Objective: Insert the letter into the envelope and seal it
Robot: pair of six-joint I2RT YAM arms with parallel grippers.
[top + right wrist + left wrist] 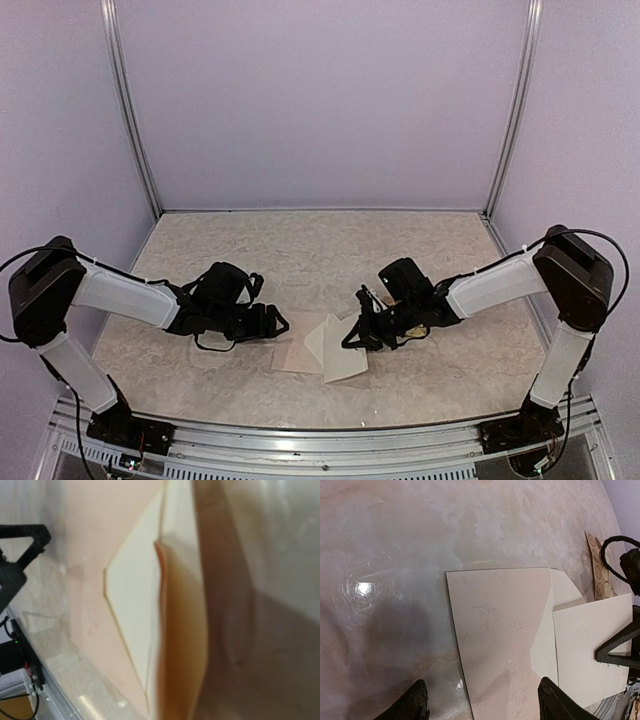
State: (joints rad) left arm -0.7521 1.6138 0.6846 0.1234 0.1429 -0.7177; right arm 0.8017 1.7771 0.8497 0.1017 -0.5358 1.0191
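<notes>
Envelope (495,645) lies flat on the worktop (395,555) with its flap (562,587) open. Its near edge sits between the fingers (415,702) of the left pincer (485,700), whose jaws are wide and grip nothing.

The letter (590,645) overlaps the flap on the side away from the left pincer, and its outer edge is at the right pincer (362,332). That pincer looks closed on the sheet, though its own wrist view is blurred and shows no fingertips, so this is a judgement.

Risks from here:
- Nothing pins the envelope. A push from the letter would likely slide it toward the left pincer rather than enter the pocket.
- The pocket mouth appears flat shut, so the sheet's leading edge may ride over the top and buckle.
- The letter is skewed to the opening — a corner could catch the flap crease.
- A sticker sheet (597,565) lies just beyond the right pincer and could be swept aside by a wide swing.
</notes>
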